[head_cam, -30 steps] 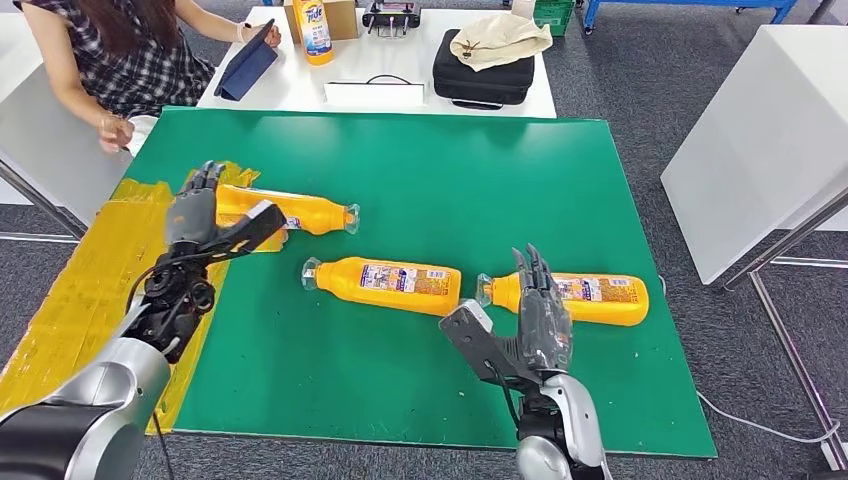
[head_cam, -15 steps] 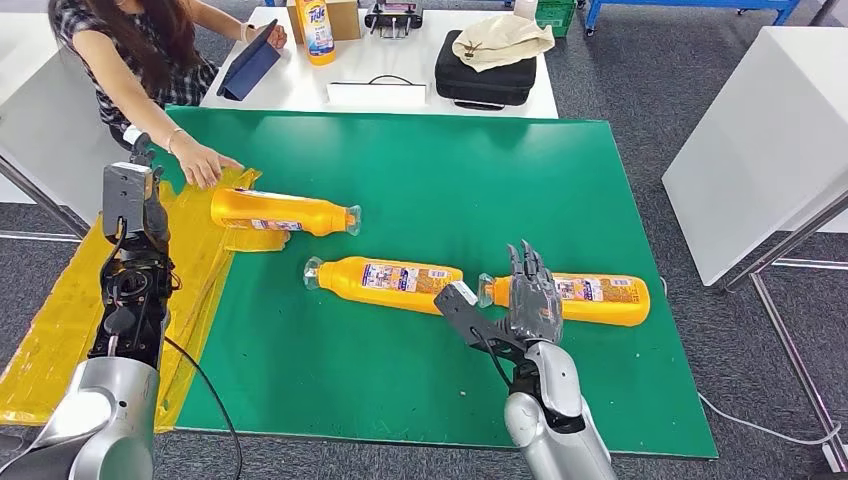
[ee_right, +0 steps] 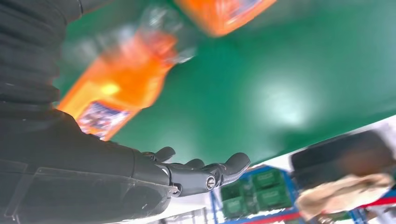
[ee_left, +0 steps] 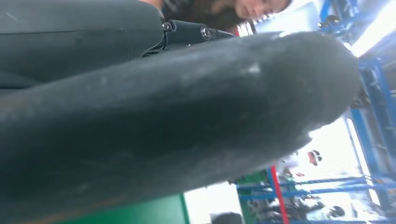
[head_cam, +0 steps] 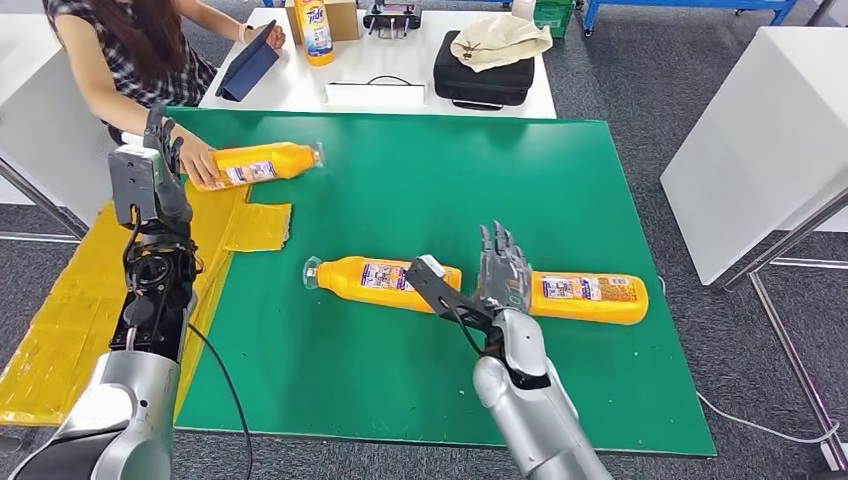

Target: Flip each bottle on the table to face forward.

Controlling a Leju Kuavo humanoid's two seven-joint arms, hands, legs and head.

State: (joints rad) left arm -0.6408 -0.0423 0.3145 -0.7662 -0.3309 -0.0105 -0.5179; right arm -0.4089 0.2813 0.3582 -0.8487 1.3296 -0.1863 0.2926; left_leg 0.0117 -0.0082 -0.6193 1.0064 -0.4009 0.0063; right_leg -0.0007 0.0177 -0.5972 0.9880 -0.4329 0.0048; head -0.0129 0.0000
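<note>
We count three orange plastic bottles lying on their sides on the green-topped bench [head_cam: 620, 180], and none of them looks finished to us. The middle orange bottle [head_cam: 385, 281] and the right orange bottle [head_cam: 588, 297] lie near the front of the bench, almost end to end, each with a small-print label turned upward; we judge that to be the back label, so both are yet to be flipped. The far-left orange bottle [head_cam: 262, 163] lies at the bench's left edge, beside the yellow taped patch [head_cam: 258, 226], and a person's hand [head_cam: 195, 160] rests on its base end; it also lies label-up, but we cannot read whether that is the front.

Our right robot hand [head_cam: 490, 283] hovers between the middle and right bottles, fingers spread and pointing up, holding nothing; the right wrist view shows its fingers [ee_right: 205, 171] extended and bare above the green surface. Our left robot hand [head_cam: 150, 180] is raised at the bench's left edge near the person's hand, with nothing visible in it, but we cannot tell how its fingers are set.

As we judge it, all the flipping work remains, with the middle bottle the likeliest next.
</note>
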